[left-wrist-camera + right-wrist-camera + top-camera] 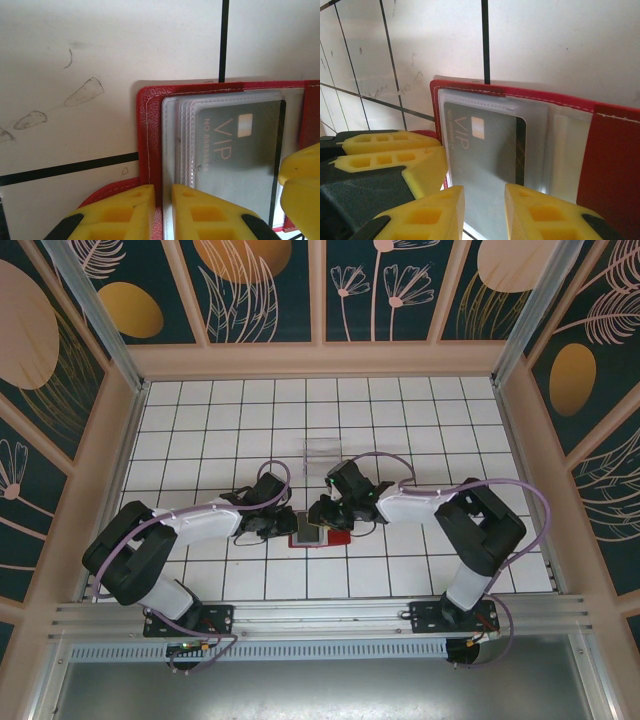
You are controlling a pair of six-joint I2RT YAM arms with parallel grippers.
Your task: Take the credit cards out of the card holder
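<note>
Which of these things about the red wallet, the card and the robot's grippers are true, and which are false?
1. The wallet is red. True.
2. The card lies loose on the table. False: it sits in a clear pocket inside the wallet.
3. The left gripper and the right gripper are both at the wallet. True.
4. The fingers are blue. False: they are yellow.
5. A clear box stands farther back than the wallet. True.
</note>
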